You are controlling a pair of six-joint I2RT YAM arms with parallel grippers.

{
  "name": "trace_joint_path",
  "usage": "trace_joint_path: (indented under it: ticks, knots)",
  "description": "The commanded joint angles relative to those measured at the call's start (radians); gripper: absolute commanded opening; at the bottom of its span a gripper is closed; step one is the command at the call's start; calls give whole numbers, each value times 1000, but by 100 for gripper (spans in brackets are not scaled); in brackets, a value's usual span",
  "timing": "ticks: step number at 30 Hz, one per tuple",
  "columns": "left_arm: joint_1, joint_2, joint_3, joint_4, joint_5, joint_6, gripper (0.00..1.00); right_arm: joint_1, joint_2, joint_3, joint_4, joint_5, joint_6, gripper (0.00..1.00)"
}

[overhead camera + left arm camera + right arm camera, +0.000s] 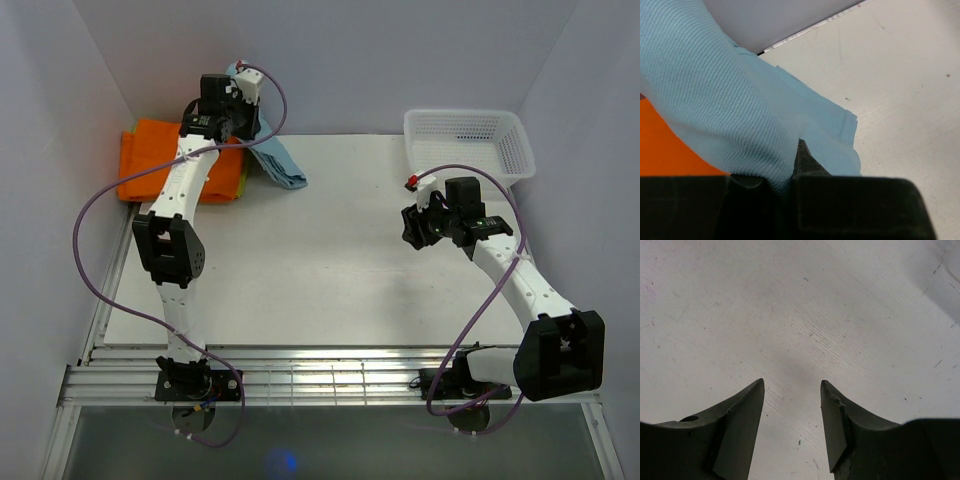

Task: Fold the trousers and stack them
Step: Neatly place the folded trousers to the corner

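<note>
"At the far left corner, in the top view, what is shown of the trousers (283,163)?"

"They are seen bunched and hung from the left gripper (238,97), which is raised above the orange garment (155,160). Their lower end is trailed onto the table (300,270) just beside that garment. Stacking is judged to be under way but not finished, since the cloth is neither laid flat nor let go. How neat the fold is cannot be told."

"And the other arm?"

"The right gripper (412,228) is held over bare table, well apart from the cloth and near a white basket (470,135). Nothing is seen in it."

"What is added by the left wrist view?"

"The grip itself, which is hidden from above by the wrist. The jaws are drawn nearly together and a thick fold of the trousers (715,100) is pinched between them. One finger (805,160) is shown beside the cloth. Orange is seen under the blue at the left, so part of the trousers is judged to be over the garment. The basket and the right arm are not shown."

"And by the right wrist view?"

"The jaws of the right gripper (792,390) are shown parted about halfway, with only table surface between them. That is left unclear from above. No cloth is shown."
</note>
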Motion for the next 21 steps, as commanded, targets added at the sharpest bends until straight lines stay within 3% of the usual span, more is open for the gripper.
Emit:
trace_joint_path:
  ticks: [1, 8, 12, 18, 21]
  knots:
    - [-10, -102, 67, 45, 128, 165, 0, -6, -16, 9, 3, -14, -8, 55]
    - [46, -116, 102, 10, 229, 245, 0, -6, -16, 14, 3, -12, -8, 54]
    - [59, -133, 121, 4, 349, 369, 0, -6, -14, 15, 3, -11, -13, 54]
    - [78, -73, 261, -53, 329, 379, 0, -4, -13, 23, 3, -11, -11, 54]
    - [96, -88, 227, -19, 279, 347, 0, -6, -13, 24, 3, -14, -13, 54]
